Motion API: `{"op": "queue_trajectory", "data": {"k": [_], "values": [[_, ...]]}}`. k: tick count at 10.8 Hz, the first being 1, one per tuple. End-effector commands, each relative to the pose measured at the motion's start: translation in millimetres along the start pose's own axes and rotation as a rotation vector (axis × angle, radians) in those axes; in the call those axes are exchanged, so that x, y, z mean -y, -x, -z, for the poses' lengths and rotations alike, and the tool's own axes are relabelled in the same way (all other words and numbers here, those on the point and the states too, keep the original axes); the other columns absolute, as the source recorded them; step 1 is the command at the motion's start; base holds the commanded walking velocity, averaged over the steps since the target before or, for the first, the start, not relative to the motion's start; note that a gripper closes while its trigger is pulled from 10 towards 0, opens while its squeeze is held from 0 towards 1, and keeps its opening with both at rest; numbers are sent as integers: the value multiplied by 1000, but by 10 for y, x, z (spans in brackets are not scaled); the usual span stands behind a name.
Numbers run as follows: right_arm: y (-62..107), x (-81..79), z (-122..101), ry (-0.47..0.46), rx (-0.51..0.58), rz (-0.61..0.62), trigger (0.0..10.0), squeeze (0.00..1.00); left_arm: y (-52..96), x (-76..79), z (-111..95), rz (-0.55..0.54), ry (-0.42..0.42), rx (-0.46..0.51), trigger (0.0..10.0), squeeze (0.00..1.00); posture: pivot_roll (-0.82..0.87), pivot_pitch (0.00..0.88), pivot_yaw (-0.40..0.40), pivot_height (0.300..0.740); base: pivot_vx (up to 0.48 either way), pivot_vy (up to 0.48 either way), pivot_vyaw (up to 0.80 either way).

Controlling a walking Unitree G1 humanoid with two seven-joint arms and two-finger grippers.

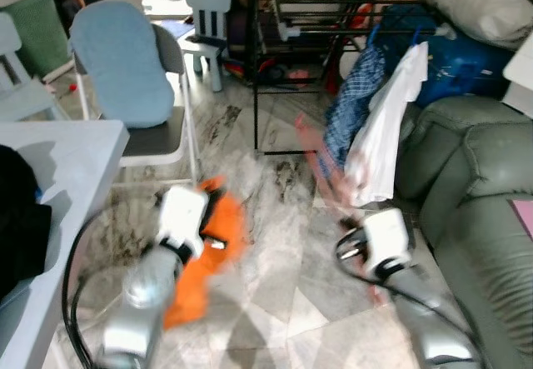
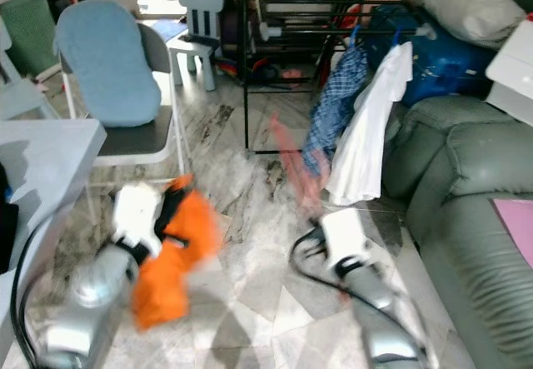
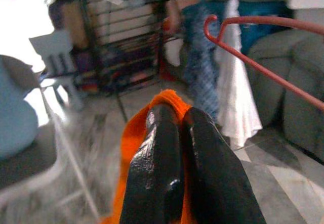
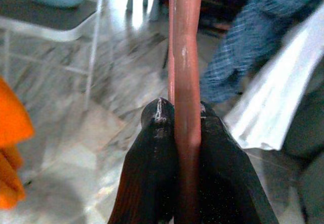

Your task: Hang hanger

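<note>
From the left eye view, the floor (image 1: 275,244) is pale marble-look tile with dark veining, and the room around it is crowded: a grey chair with a light blue cushion (image 1: 125,61) stands behind a white table (image 1: 50,177) at the robot's left, a small white child's chair (image 1: 206,19) sits further back, and a black drying rack (image 1: 316,19) rises at the rear. A blue checked garment (image 1: 348,107) and a white garment (image 1: 379,132) hang at the rack's right end, just beside a grey-green sofa (image 1: 475,186). The left gripper (image 1: 218,242) is well above the floor with an orange cloth (image 1: 208,261) draped from it, and the right gripper (image 1: 354,248) sits near the sofa's front with a blurred red hanger (image 1: 321,165) rising from it towards the hanging clothes. In the right eye view the same layout shows, the cloth and hanger smeared by motion. In the left wrist view the two black fingers (image 3: 157,173) are pressed together, pinching the orange fabric between them, with the hanger's hook and sloping arm crossing in front of the sofa and the hanging garments beyond. In the right wrist view the fingers (image 4: 152,173) are clamped on either side of the hanger's red bar, which runs straight away from the gripper above the tiles, the checked and white garments to one side.
</note>
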State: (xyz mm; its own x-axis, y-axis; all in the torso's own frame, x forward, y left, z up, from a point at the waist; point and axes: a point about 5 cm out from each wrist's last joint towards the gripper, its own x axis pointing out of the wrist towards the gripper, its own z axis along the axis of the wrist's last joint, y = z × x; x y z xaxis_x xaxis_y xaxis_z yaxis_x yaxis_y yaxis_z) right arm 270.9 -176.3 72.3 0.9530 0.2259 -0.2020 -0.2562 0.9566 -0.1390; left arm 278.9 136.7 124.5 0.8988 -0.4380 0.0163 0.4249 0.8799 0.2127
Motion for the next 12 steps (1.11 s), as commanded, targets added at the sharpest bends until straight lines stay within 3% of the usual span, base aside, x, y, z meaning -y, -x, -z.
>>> {"op": "queue_trajectory", "data": {"k": [1,2,3,6,10,12], "values": [[33,119,-17,-13,-4,33,784,0,-38,-18,-92,66,-45,2,10000,0,-110,0,-1,740,0,0,0],[36,148,-34,-20,1,46,784,0,-49,-42,-97,48,-61,-10,10000,0,-113,0,6,740,0,0,0],[64,177,-69,-31,-3,82,10000,0,-33,13,-66,44,-29,-24,10000,0,-117,0,11,740,0,0,0],[57,-13,-55,-61,-28,30,10000,0,-6,155,-53,61,80,-28,10000,0,-110,0,-18,740,0,0,-508],[51,54,-87,-39,-48,34,10000,0,3,335,-67,126,192,-29,10000,0,-137,0,-17,740,0,0,-400],[103,9,-54,-44,-60,34,10000,0,-14,398,-71,147,207,-40,10000,0,-144,2,-10,740,0,0,0]]}}
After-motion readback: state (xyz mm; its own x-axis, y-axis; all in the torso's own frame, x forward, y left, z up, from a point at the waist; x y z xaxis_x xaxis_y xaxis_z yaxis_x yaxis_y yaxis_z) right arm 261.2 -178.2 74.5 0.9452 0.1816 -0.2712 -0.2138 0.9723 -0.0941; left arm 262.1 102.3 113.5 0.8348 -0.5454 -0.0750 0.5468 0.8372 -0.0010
